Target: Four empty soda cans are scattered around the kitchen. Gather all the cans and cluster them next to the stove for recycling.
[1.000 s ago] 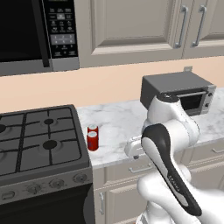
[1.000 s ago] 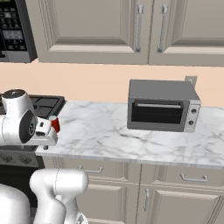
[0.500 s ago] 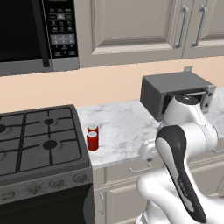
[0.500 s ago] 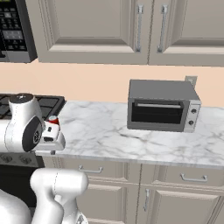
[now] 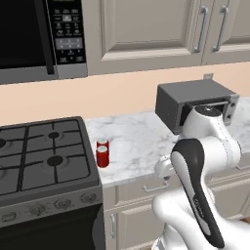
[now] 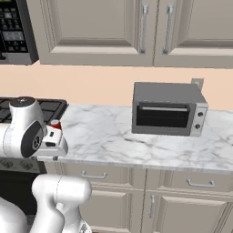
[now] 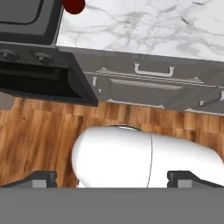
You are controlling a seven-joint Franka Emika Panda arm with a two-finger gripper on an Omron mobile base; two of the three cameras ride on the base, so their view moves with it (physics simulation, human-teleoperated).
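Two red soda cans stand upright on the marble counter, right beside the stove [image 5: 44,156]; the top of one peeks out behind my arm [image 6: 55,123] in the right base view. In the hand view one can [image 7: 73,5] sits at the top edge, next to the stove's knobs and black oven door [image 7: 41,72]. My gripper [image 7: 113,180] is open with nothing between its fingertips [image 7: 43,178]. It hangs in front of the counter's edge, facing down at the wooden floor, well apart from the cans.
A grey toaster oven [image 5: 193,101] stands on the counter [image 6: 113,136] to the right, also seen in the right base view [image 6: 166,109]. A black microwave [image 5: 41,36] hangs above the stove. Drawers with handles [image 7: 151,72] run below the counter.
My arm has swung to the right, away from the cans, then settled. The cans beside the stove have not moved.
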